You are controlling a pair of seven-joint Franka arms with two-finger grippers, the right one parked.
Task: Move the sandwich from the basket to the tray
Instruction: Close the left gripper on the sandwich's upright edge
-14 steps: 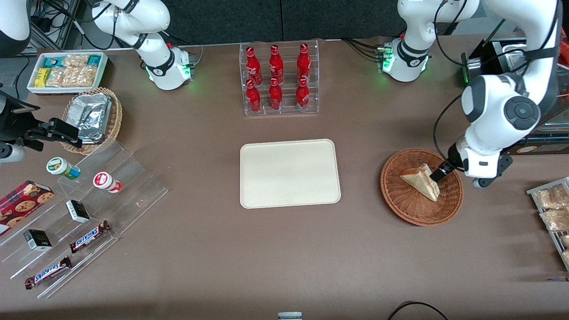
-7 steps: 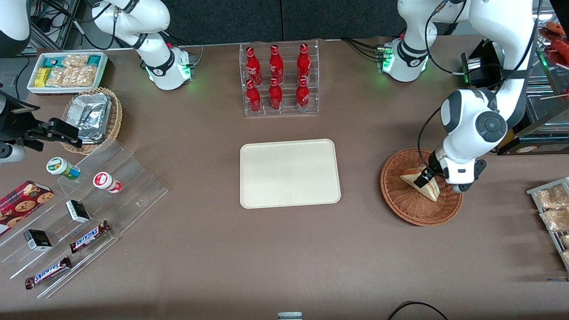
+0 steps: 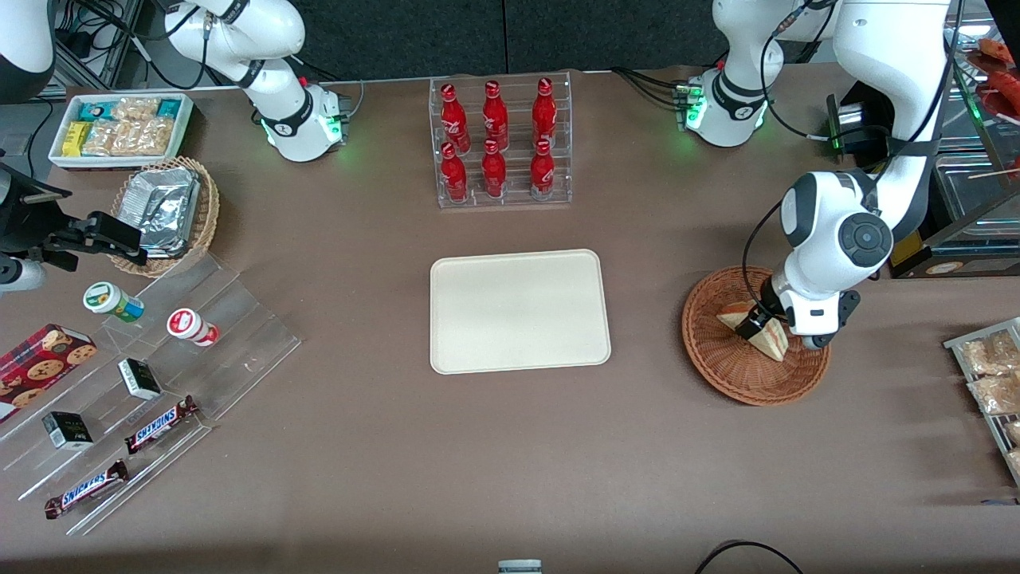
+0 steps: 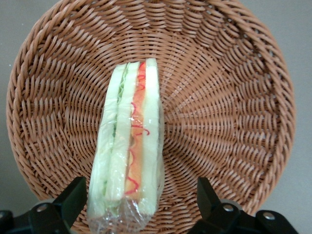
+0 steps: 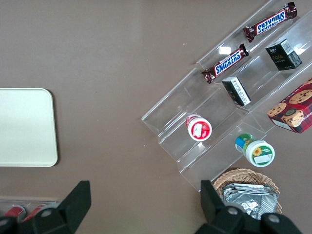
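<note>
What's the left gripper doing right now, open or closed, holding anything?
Left gripper: open, down in the basket, one finger on each side of the sandwich, not yet closed on it; holding nothing.

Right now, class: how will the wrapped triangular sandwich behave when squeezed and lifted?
The clear-wrapped triangular sandwich, standing on edge in the brown wicker basket, probably squashes easily. Its film looks slippery. The open gripper straddles it; it may tip.

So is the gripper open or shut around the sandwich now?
Open. The gripper is down in the basket, its fingers standing apart on both sides of the sandwich, one side with a clear gap.
</note>
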